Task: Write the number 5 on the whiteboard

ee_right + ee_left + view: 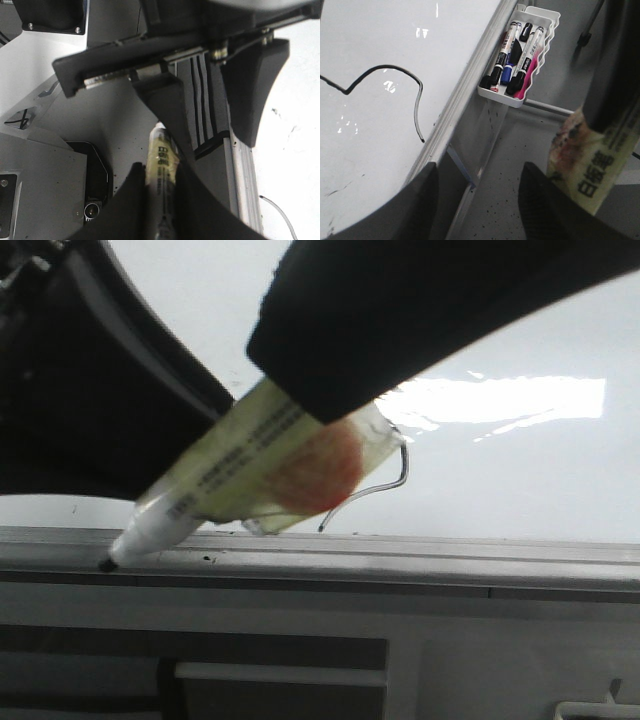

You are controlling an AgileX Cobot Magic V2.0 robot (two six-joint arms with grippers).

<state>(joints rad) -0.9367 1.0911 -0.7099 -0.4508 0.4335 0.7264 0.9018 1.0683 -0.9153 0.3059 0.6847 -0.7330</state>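
The whiteboard [520,480] is glossy white with a glare patch. The number 5 [385,67] is a thin black figure on it, and its tail ends near the grey frame rail [465,85]. Part of the tail shows in the front view [405,465]. My right gripper [159,170] is shut on a yellow-labelled marker [240,465]. The marker's black tip hangs over the rail [400,555], off the white surface. My left gripper [479,175] is open and empty over the rail, beside the marker [580,170].
A white wire tray [500,98] holding several markers [512,60] hangs below the rail on the grey panelled surface. The left arm's black fingers [252,90] sit just beyond the held marker in the right wrist view. A dark arm part [80,370] covers the board's left.
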